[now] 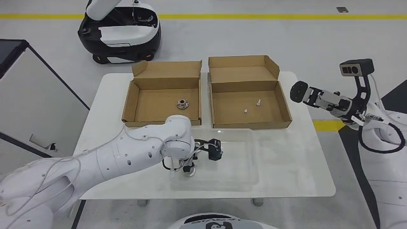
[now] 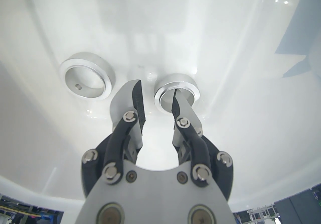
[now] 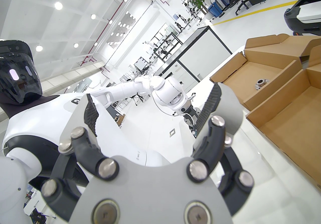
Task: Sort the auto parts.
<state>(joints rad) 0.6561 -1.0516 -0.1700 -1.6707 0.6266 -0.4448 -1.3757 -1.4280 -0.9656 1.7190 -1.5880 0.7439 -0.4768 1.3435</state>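
Currently the left end effector (image 1: 186, 166) hangs low in the lower middle of the top view, inside a clear tray (image 1: 236, 163) on the white tabletop (image 1: 299, 159). Its fingers are parted to a moderate width and clamp nothing. In the left wrist view, one fingertip (image 2: 175, 99) dips inside a metal ring (image 2: 184, 83) and the other stands just outside it, so the ring's wall lies between them. Whether either pad touches the wall cannot be told. A second ring (image 2: 86, 79), with a small hole in its side wall, lies near the first on the tray floor, apart from it and from the fingers.

The right end effector (image 1: 299, 92) is off the tabletop's right edge, at the middle right of the top view, with its fingers spread wide and nothing between them.

In the upper middle of the top view two cardboard boxes sit side by side with their flaps up. The left box (image 1: 152, 105) holds a flanged metal part (image 1: 182, 104). The right box (image 1: 229, 111) holds two small pale parts (image 1: 246, 110), lying near each other.
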